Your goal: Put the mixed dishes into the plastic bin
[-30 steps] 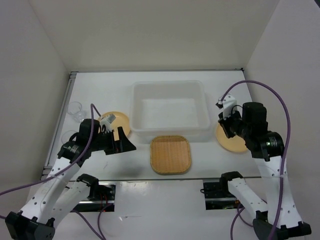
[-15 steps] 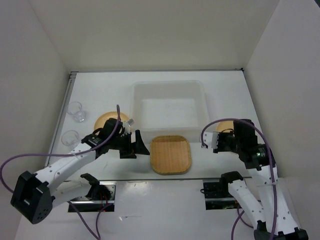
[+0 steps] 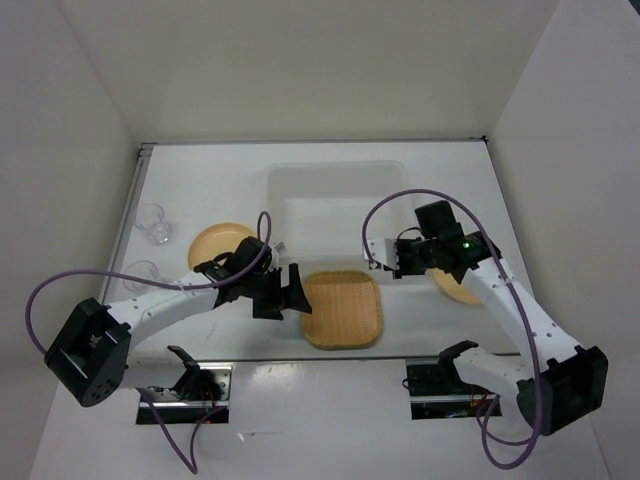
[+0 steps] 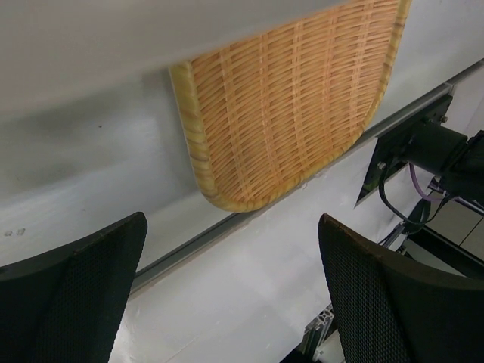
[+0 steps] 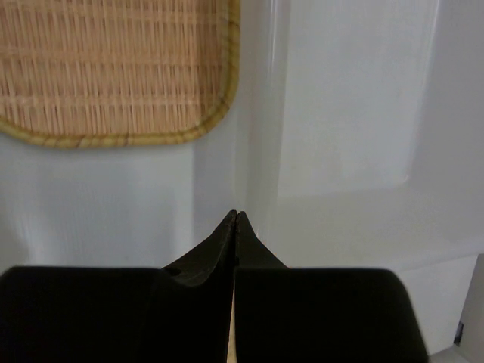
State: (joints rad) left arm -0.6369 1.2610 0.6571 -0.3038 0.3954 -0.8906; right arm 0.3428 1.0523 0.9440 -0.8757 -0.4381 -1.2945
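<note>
The woven tray (image 3: 342, 308) lies flat on the white surface (image 3: 200, 180) at lower centre of the overhead view, just below the near wall of the plastic bin (image 3: 340, 215). The bin's translucent sides nearly melt into the surface, so its outline is faint.

The left pincer (image 3: 295, 293) sits just left of the tray with its fingers spread wide and nothing between them. In the left wrist view, the left pincer (image 4: 227, 295) shows only as two dark pads at the bottom corners. The tray (image 4: 287, 106) fills the upper middle there, its top cut off by a blurred grey band.

The right pincer (image 3: 388, 262) is above the tray's upper right corner, close to the bin's near wall. Its tips are pressed together in the right wrist view (image 5: 236, 223), and no object is visible between them.

One yellow plate (image 3: 220, 243) lies left of the bin. The other plate (image 3: 455, 290) is mostly hidden under the right arm. Two clear cups (image 3: 152, 222) (image 3: 140, 272) at far left are barely visible.
</note>
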